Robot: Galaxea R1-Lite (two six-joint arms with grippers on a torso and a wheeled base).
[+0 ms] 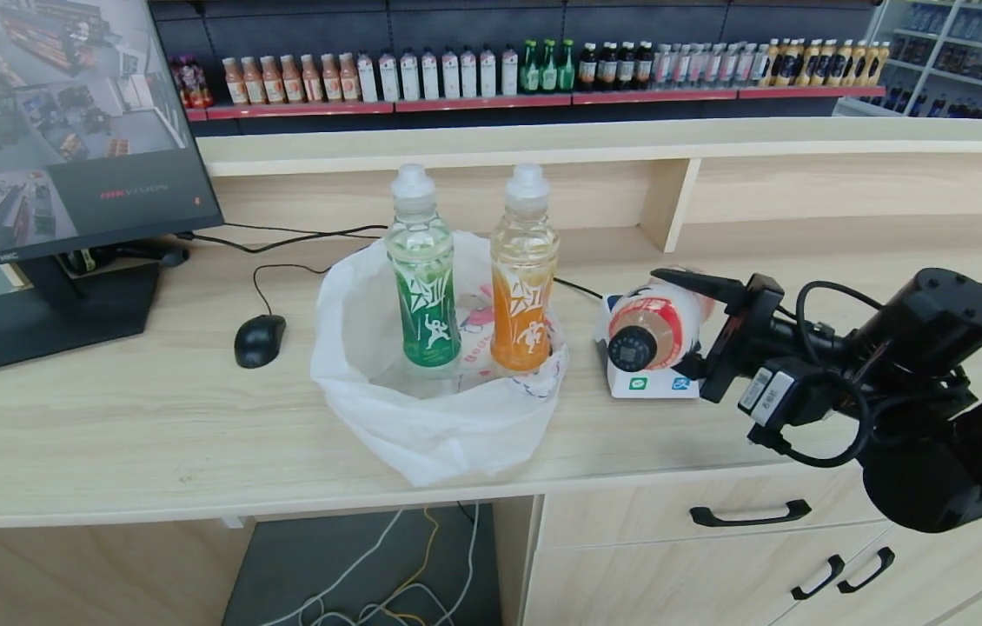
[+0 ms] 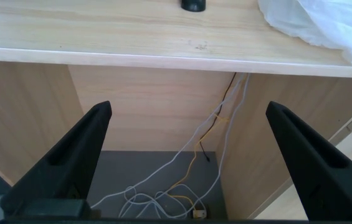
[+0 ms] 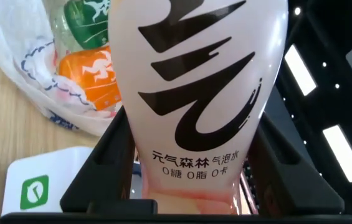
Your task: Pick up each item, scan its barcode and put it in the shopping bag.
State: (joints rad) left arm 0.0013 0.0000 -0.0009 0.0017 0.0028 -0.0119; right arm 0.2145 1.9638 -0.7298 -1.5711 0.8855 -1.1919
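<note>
A pale pink bottle (image 1: 653,323) lies sideways in my right gripper (image 1: 689,326), which is shut on it just above the white scanner box (image 1: 653,381) on the counter. Close up, the pink bottle (image 3: 194,99) sits between the black fingers (image 3: 98,174) over the scanner box (image 3: 35,186). The white shopping bag (image 1: 430,391) stands open at the counter's middle, holding an upright green bottle (image 1: 424,269) and an upright orange bottle (image 1: 524,271). My left gripper (image 2: 191,155) is held open in front of the counter edge, with the bag (image 2: 319,25) ahead to the right.
A black mouse (image 1: 259,340) and a monitor (image 1: 56,130) stand on the counter's left. A raised wooden ledge (image 1: 630,139) runs along the back. Drawers with black handles (image 1: 750,515) are below on the right. Loose cables (image 2: 182,186) hang under the counter.
</note>
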